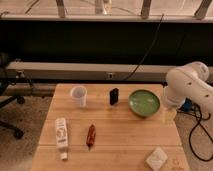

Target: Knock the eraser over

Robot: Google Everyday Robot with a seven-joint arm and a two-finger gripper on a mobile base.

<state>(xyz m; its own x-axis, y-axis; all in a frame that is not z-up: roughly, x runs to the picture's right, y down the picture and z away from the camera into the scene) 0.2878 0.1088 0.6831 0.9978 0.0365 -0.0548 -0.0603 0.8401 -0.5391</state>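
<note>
A small black rectangular eraser (114,96) stood on the light wooden tabletop (125,135), by a white cup (78,95) and a round green bowl (144,102); the pale gripper (169,112) hung at the bowl's right.

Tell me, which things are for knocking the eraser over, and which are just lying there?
For the job: small black upright block eraser; robot's pale hand, held well above the table, to the right of the round green bowl.
Just lying about: that bowl; white round cup; white flat tube; reddish-brown long object; white squarish block.
</note>
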